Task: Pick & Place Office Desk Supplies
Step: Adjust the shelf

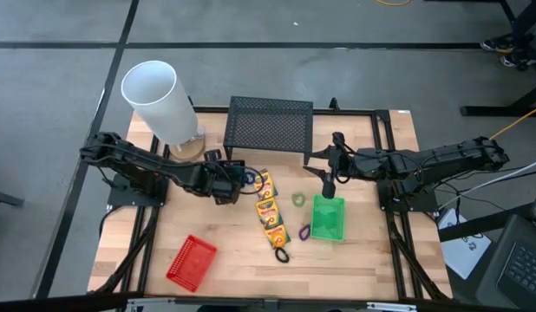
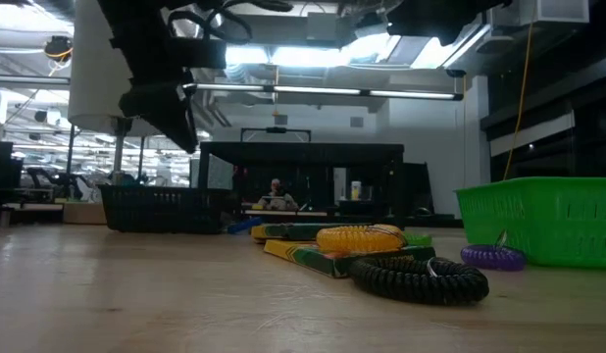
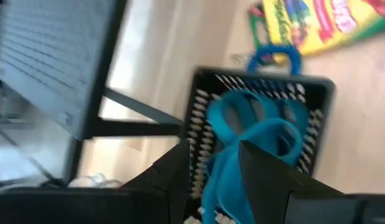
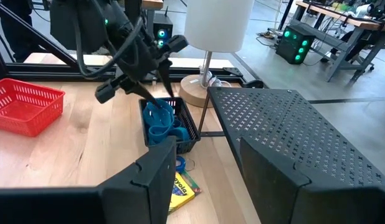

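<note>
- Nearest the low camera lies a black coiled loop (image 2: 418, 277), flat on the wooden table (image 2: 136, 294), touching the end of a row of yellow-and-green crayon boxes (image 1: 268, 209).
- On the boxes rests an orange coiled loop (image 2: 360, 238); a purple loop (image 2: 492, 257) lies beside the left wall of the green mesh basket (image 2: 543, 218).
- From above, a small green ring (image 1: 298, 199) sits on the table between the crayon boxes and the green basket.
- Red mesh basket (image 1: 192, 262) stands alone near the table's front left corner, well apart from the rest.
- Left gripper (image 4: 160, 79) hangs just above the black mesh basket (image 4: 187, 121), its two fingers (image 3: 180, 171) spread partly apart and gripping nothing.
- Blue-handled scissors (image 3: 255, 134) lie inside that black basket, handles showing between the left fingers in the wrist view; whether a fingertip touches them cannot be told.
- Another small blue item (image 3: 275, 57) lies on the table just outside the basket, beside a crayon box.
- Right gripper (image 1: 329, 184) points down over the back edge of the green basket, its fingers (image 4: 156, 174) standing partly apart and empty.
- Farther back stand the wide black mesh stand (image 1: 270, 123) and the big white cylinder (image 1: 157, 100) on its round wooden base.
</note>
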`<act>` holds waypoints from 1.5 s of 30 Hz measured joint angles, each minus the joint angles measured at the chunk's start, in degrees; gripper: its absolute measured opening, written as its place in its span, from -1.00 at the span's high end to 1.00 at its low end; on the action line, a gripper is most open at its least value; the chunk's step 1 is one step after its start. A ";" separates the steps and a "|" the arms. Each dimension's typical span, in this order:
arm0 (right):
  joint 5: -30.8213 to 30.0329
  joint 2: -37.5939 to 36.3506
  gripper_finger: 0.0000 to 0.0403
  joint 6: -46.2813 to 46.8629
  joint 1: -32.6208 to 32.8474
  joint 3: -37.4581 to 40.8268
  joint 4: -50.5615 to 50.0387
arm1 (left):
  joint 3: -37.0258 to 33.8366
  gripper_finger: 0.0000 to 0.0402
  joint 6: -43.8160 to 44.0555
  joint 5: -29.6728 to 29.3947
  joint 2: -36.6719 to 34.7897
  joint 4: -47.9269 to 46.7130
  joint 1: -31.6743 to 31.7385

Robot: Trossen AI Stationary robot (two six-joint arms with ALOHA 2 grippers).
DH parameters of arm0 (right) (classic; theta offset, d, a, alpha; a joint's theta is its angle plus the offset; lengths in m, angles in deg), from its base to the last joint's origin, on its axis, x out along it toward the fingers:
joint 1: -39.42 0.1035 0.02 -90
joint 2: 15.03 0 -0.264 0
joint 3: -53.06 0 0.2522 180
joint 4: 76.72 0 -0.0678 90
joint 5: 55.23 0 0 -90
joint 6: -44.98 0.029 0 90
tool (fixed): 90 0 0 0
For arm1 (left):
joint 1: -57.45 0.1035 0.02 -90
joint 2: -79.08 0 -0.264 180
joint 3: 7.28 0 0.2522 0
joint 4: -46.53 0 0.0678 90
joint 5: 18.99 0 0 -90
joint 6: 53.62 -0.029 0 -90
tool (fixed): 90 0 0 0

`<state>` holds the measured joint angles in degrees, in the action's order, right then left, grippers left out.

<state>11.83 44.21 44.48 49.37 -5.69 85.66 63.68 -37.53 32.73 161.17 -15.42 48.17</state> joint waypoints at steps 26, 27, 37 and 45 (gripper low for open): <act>4.50 10.52 0.93 1.40 -3.54 -0.02 -2.37 | -0.04 0.49 -30.89 9.40 0.06 52.25 3.84; 4.34 10.80 0.92 2.41 -4.40 -0.02 -3.17 | -0.04 0.50 -30.87 9.44 0.06 52.24 3.87; 4.33 11.32 0.98 11.29 -11.14 -0.02 -14.04 | -0.05 0.57 -29.37 9.49 0.08 49.59 3.87; 4.78 11.80 0.99 12.04 -12.20 -0.02 -16.69 | -0.04 0.57 -29.18 9.49 0.08 49.64 3.87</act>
<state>16.61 56.02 56.53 37.17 -5.71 68.97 63.64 -66.72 42.22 161.25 34.22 52.04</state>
